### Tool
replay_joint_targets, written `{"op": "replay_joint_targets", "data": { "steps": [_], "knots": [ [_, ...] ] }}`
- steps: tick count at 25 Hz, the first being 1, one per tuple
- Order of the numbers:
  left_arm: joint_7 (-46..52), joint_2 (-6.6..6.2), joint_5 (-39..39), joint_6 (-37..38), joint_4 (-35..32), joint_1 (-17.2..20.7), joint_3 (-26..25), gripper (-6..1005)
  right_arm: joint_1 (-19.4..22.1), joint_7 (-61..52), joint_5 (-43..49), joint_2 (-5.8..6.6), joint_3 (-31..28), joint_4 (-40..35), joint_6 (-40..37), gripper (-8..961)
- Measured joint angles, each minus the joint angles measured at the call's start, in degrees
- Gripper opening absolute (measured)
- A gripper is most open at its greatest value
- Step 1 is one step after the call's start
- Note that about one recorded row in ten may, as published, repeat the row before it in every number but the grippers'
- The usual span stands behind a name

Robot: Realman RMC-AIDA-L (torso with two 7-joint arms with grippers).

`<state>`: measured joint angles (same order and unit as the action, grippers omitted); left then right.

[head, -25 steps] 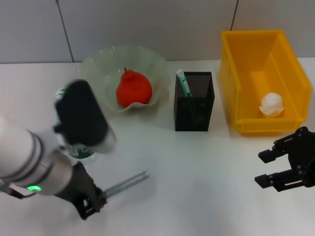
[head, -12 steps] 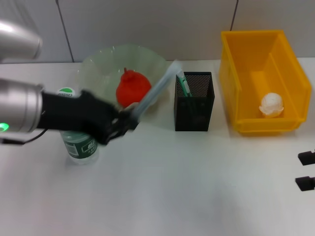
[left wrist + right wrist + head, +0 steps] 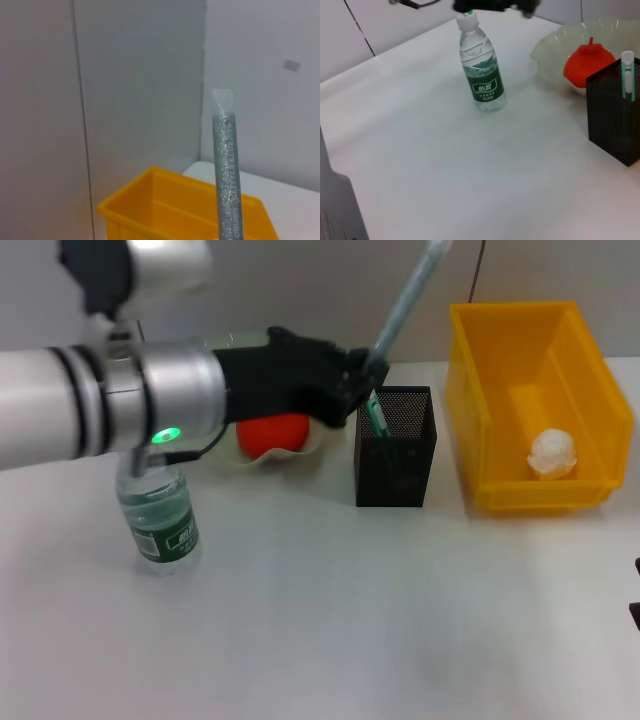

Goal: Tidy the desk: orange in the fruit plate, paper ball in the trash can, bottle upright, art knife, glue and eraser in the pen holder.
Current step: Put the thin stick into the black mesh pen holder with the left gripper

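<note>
A: Left jaws first?

B: Left gripper (image 3: 362,375) was pinching the lower end of the glue stick (image 3: 403,302), a long clear tube with glitter in it. The tube leaned toward 1 o'clock, its free end high against the wall. Its gripped end sat just above the rim of the pen holder (image 3: 396,455), at the holder's 10 o'clock corner. The left wrist view showed the tube (image 3: 226,165) rising past the yellow bin.

A: Inside the holder?

B: One green-and-white pen-like item (image 3: 373,410) stood at its 11 o'clock corner. I could not tell which task item it was. The right wrist view showed it too (image 3: 627,70).

A: Further out?

B: At 9 o'clock from the holder lay the orange (image 3: 272,432) in the fruit plate (image 3: 312,443), both largely hidden by the left arm. The bottle (image 3: 156,515) stood upright on the surface (image 3: 330,620), at 8 o'clock from the holder and well apart from it. The right wrist view confirmed the bottle (image 3: 481,65) upright with its cap on.

A: And at 3 o'clock?

B: The yellow trash can (image 3: 510,400) stood near the holder, not touching it. The paper ball (image 3: 552,453) lay inside on its floor.

A: Right gripper?

B: Only a dark sliver showed at the head view's 4 o'clock edge. State of its jaws: part open.
</note>
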<state>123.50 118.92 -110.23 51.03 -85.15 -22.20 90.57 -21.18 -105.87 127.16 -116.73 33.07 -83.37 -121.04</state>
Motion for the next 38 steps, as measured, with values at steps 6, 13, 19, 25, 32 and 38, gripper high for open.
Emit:
{"op": "replay_joint_targets", "data": {
  "steps": [6,13,19,25,32,38],
  "knots": [
    [-2.5,0.17,6.4,-9.9,13.8,-7.4,2.4,163,0.1,0.9,0.0,-0.05,0.1,1.6,0.4,583],
    [-13.5,0.25,21.2,-16.2,29.3,-14.3,2.4,162,0.3,2.2,0.1,-0.07,0.0,3.9,0.6,583],
    [-20.7,0.27,29.4,-18.8,37.2,-17.0,2.4,162,0.4,2.2,0.2,0.05,0.1,4.3,0.3,583],
    [-25.2,0.26,34.9,-20.0,40.2,-16.6,3.5,162,0.7,2.2,1.8,0.47,-0.4,4.7,2.1,583],
    [-32.1,0.26,45.5,-21.5,41.3,-17.2,10.4,162,0.9,2.2,2.3,1.09,-0.6,6.5,2.7,583],
    [-32.9,0.26,47.8,-22.7,42.3,-18.1,12.0,162,1.2,2.3,2.3,0.84,-0.3,6.5,2.7,584]
  ]
}}
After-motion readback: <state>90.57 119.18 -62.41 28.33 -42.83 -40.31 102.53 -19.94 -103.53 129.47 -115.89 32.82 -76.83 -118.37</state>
